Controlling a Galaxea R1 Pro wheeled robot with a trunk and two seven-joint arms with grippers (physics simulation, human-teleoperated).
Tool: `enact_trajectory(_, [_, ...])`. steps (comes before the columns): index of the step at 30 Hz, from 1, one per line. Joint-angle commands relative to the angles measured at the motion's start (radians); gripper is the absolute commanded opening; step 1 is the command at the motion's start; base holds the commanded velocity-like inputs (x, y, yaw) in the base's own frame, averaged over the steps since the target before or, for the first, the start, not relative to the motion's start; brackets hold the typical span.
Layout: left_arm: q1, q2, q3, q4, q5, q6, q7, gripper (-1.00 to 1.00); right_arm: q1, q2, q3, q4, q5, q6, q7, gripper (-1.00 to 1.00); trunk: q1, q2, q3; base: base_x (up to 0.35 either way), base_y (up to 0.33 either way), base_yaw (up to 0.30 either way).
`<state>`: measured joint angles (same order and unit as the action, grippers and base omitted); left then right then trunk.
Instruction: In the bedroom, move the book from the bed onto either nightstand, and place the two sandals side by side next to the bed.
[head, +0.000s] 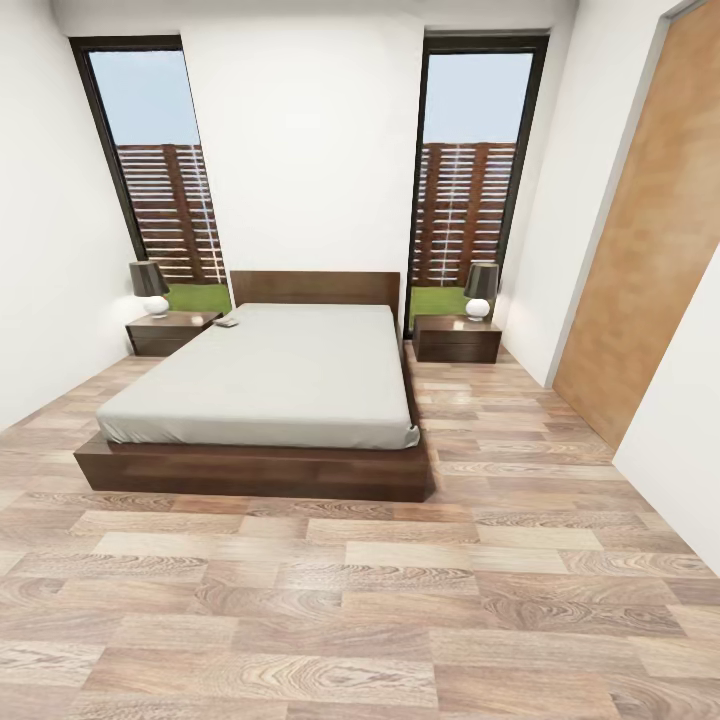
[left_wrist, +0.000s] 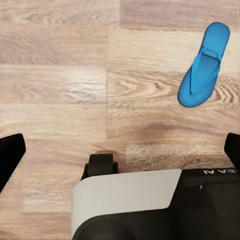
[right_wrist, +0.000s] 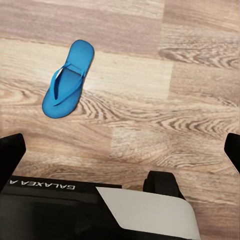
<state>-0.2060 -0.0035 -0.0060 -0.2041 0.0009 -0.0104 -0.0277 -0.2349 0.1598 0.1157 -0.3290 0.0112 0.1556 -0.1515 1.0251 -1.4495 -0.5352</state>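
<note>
Okay, head view first: I'm facing the bed (head: 270, 375) from its foot, pale mattress on a dark base, headboard against the far wall. Something small sits at the mattress's far left corner, probably the book (head: 226, 322), too small to read. One nightstand (head: 170, 332) stands just left of the bed, another nightstand (head: 457, 338) just right of it, each carrying a lamp (head: 150, 288) with a dark shade. Two tall windows (head: 160, 170) flank the headboard, with a slatted fence and grass outside. A brown door (head: 650, 240) runs along the right wall. Wood planks cover the floor (head: 360, 600) between me and the bed.

Left wrist view now: I'm looking straight down at the planks, and a blue sandal (left_wrist: 204, 66) lies flat there, sole down, straps up, well apart from the robot's base (left_wrist: 150, 205). My left gripper (left_wrist: 120, 150) stands wide, its dark fingertips (left_wrist: 11, 157) at opposite edges of the picture, holding nothing.

Right wrist view: a blue sandal (right_wrist: 68, 79) on the floor again, flat, straps up; I can't tell whether it's the same one. My right gripper (right_wrist: 122, 150) is spread wide too, fingertips (right_wrist: 11, 150) far apart, nothing between them.
</note>
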Motion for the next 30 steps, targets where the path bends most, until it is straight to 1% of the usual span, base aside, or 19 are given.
enact_trajectory(1, [-0.001, 0.000, 0.000, 0.000, 0.000, -0.001, -0.002, 1.00, 0.000, -0.001, 0.008, -0.002, 0.001, 0.008, -0.006, 1.00, 0.000, -0.001, -0.001, 0.000, 0.000, 0.000])
enact_trajectory(5, [-0.016, 0.000, 0.000, -0.002, 0.002, -0.001, -0.001, 1.00, -0.008, 0.002, 0.027, -0.004, 0.001, 0.008, -0.007, 1.00, 0.000, -0.001, -0.001, 0.000, 0.000, 0.000])
enact_trajectory(10, [-0.023, 0.000, 0.000, -0.002, 0.003, -0.002, 0.000, 1.00, -0.011, 0.003, 0.035, -0.004, 0.000, 0.007, -0.005, 1.00, 0.000, -0.001, -0.001, 0.000, 0.002, 0.000])
enact_trajectory(20, [-0.026, -0.001, 0.000, -0.001, 0.002, -0.001, -0.002, 1.00, -0.013, 0.003, 0.040, -0.003, 0.000, 0.007, 0.000, 1.00, 0.000, -0.001, -0.001, 0.000, 0.070, 0.000])
enact_trajectory(30, [-0.027, -0.001, 0.000, -0.001, 0.001, 0.000, -0.003, 1.00, -0.014, 0.002, 0.041, -0.002, 0.000, 0.007, 0.003, 1.00, 0.000, -0.001, -0.001, 0.000, 0.022, 0.000])
